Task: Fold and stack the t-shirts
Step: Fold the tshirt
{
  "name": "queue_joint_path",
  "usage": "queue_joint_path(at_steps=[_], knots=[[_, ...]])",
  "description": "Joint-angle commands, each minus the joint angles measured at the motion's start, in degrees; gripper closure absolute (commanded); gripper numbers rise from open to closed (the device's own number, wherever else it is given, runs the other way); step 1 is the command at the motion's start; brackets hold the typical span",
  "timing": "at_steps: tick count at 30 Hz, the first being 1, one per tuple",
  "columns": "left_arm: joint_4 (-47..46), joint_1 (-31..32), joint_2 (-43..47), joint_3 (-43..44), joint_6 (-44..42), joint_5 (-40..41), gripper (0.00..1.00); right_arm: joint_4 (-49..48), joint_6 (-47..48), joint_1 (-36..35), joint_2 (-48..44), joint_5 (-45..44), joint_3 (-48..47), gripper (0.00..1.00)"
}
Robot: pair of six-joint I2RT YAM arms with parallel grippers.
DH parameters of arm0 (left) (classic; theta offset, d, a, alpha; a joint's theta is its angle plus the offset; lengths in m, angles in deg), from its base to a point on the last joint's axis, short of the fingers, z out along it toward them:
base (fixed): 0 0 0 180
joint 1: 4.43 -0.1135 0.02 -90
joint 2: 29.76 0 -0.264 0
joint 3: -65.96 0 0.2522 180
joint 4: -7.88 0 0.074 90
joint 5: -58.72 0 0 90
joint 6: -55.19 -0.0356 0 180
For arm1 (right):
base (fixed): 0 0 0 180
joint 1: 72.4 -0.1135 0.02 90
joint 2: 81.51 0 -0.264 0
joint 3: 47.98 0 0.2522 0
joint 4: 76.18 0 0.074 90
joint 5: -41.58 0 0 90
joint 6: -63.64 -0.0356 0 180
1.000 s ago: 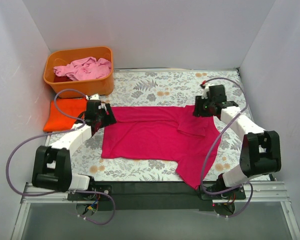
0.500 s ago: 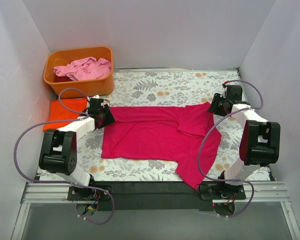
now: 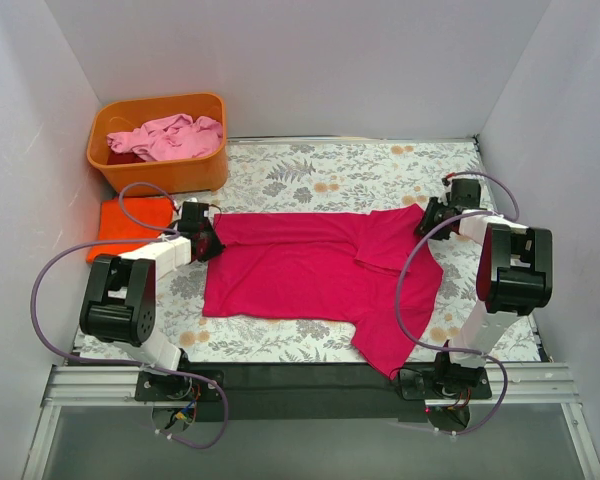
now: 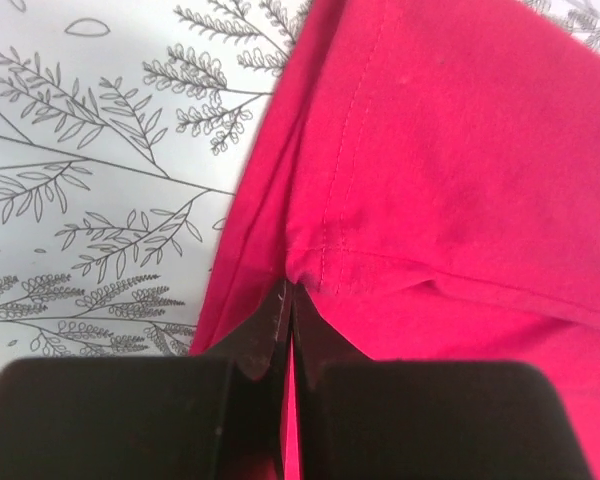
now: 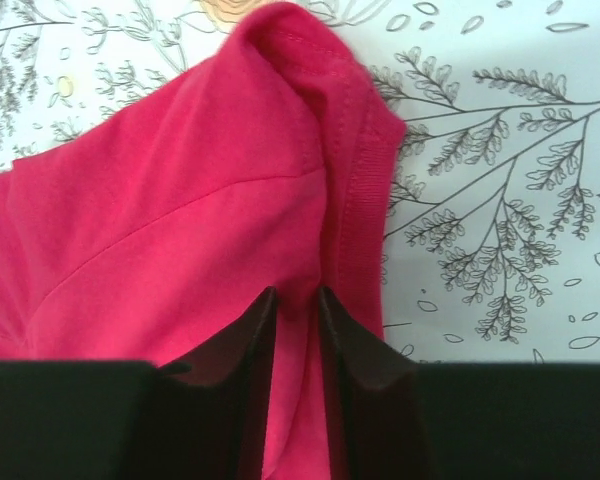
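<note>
The magenta-red t-shirt (image 3: 300, 270) lies spread across the middle of the table, with one part hanging toward the near edge. At its far left corner, my left gripper (image 3: 208, 240) is shut on the shirt's stitched hem (image 4: 325, 240); in the left wrist view the left gripper (image 4: 290, 292) pinches it at the tips. My right gripper (image 3: 427, 222) sits at the far right corner. In the right wrist view the right gripper (image 5: 298, 295) has its jaws narrow around a fold of the shirt beside the ribbed edge (image 5: 365, 190). A folded orange t-shirt (image 3: 130, 225) lies at the left.
An orange tub (image 3: 160, 175) stands at the back left, holding a pale pink t-shirt (image 3: 170, 135) and a dark red one (image 3: 123, 157). White walls close in on the left, back and right. A floral cloth (image 3: 320, 180) covers the table.
Both pairs of jaws have closed onto the magenta-red shirt. The right gripper moved right and outward to the shirt's far right corner. The left gripper came down almost straight.
</note>
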Motion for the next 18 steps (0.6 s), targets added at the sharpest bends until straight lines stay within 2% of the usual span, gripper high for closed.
queue_joint_path(at_steps=[1, 3, 6, 12, 14, 15, 16, 18], knots=[[1.5, -0.6, 3.0, -2.4, 1.1, 4.8, 1.00, -2.8, -0.9, 1.8, 0.5, 0.1, 1.3, 0.83], [2.0, -1.3, 4.2, -4.0, 1.4, 6.1, 1.00, -2.8, -0.8, 2.9, 0.6, -0.8, 1.5, 0.92], [2.7, -2.1, 6.1, -5.3, 2.1, 6.9, 1.00, -2.7, -0.6, 3.9, 0.4, -1.9, 1.5, 0.99], [2.8, -2.8, 7.8, -5.7, 2.2, 6.0, 0.99, -2.7, 0.5, 4.5, -0.6, -0.5, 0.8, 0.99], [2.5, -2.8, 7.7, -4.6, 1.9, 5.4, 0.81, -2.7, 0.8, 4.5, -1.1, 0.7, 0.5, 0.93], [2.5, -2.8, 7.9, -4.1, 1.6, 4.7, 0.75, -2.7, 0.9, 4.5, -1.6, 1.8, 0.2, 0.84], [2.4, -2.8, 7.9, -3.2, 1.5, 4.2, 0.64, -2.6, 1.0, 4.5, -2.1, 2.2, -0.1, 0.79], [2.4, -2.8, 8.5, -2.0, 1.2, 3.5, 0.57, -2.6, 1.2, 4.5, -3.1, 3.5, -1.0, 0.68]])
